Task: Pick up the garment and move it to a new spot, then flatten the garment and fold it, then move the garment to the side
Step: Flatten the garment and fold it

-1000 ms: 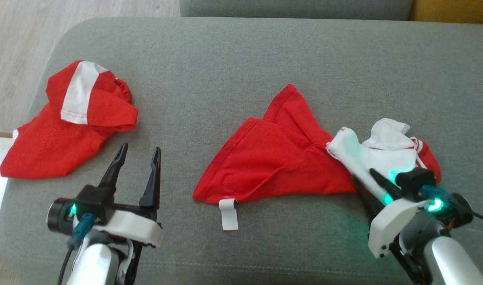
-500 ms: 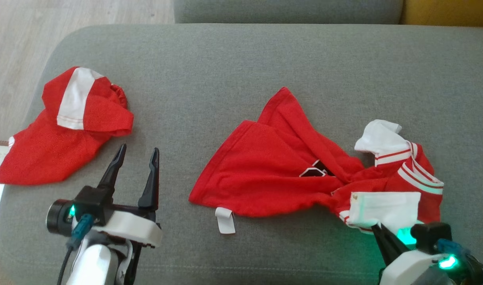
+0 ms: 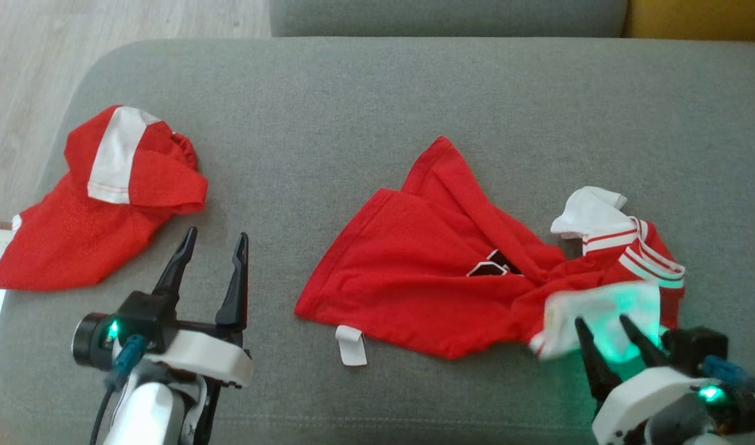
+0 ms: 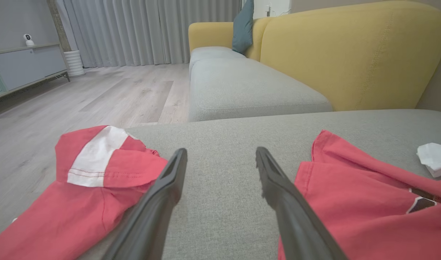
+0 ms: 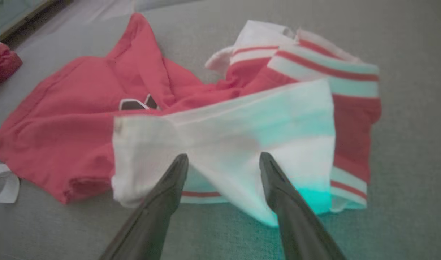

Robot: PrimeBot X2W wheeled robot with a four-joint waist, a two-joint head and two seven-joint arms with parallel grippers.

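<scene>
I count two red pieces on the grey cushion (image 3: 352, 111), the garment (image 3: 426, 278) crumpled centre-right and a second red garment (image 3: 86, 241) far left, and two arms: left gripper (image 3: 217, 233) poised wide and empty between them, right gripper (image 3: 601, 321) parted, holding nothing, tips at the white sleeve (image 3: 600, 303).

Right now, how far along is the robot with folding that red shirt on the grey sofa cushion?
Early. The red shirt lies in the middle of the cushion, apparently already placed, but it is crumpled, with its white sleeve bunched up. Nothing is gripped: the right gripper is open at that sleeve, and the left gripper is open over bare cushion. Flattening, folding and moving it aside remain.
</scene>
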